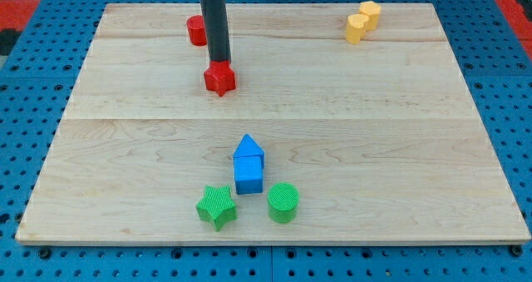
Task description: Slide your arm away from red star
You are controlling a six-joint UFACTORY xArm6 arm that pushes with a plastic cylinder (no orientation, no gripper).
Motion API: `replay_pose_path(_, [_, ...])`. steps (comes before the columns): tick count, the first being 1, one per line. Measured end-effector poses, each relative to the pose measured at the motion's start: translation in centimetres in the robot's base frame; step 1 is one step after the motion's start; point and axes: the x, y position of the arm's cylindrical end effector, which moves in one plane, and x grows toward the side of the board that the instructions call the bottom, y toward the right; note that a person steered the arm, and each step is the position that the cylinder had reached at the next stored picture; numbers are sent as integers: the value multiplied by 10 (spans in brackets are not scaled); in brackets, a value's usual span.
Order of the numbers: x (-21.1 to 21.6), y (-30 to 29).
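- Since your tip (219, 63) sits at the top edge of the red star (220, 80), seemingly touching it, the star lies just toward the view's bottom of the rod; any retreat should head elsewhere, not downward
- The star sits left of centre in the board's upper half; a second red block (196, 31) stands near, up-left of the rod
- There is no pincer to spread or press, only the rod
- No containers show; the wooden board (399, 149) alone carries the blocks
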Motion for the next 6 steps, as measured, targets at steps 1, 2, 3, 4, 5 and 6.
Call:
replay_pose_path(1, [34,-2])
replay_pose_path(2, [46,-21])
replay_pose_path(3, [95,-5])
replay_pose_path(4, [107,-6])
replay_pose_path(5, [69,-92])
replay_pose_path(6, [14,-144])
